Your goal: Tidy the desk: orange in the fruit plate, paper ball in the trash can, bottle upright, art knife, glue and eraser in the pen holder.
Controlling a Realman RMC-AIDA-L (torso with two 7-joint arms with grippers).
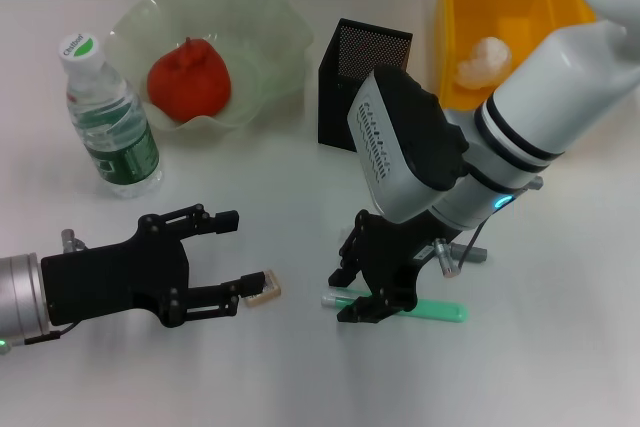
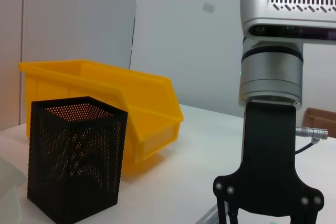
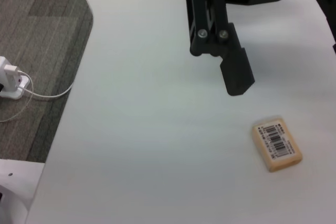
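Lower left of the head view: the left end effector (image 1: 243, 253), fingers spread and released, flanks the small tan barcode-labelled eraser (image 1: 265, 285) on the white desk (image 1: 560, 367). Lower centre, the right end effector (image 1: 372, 297) descends over a green glue stick (image 1: 436, 309); its fingers are partly open. The black mesh pen holder (image 1: 352, 77) stands at upper centre.

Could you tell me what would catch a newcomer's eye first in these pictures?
Probably the right gripper, lowered onto a green glue stick lying on the desk near the front. Next, the open left gripper beside the small tan eraser. Behind, the orange sits in the fruit plate, next to the upright bottle.
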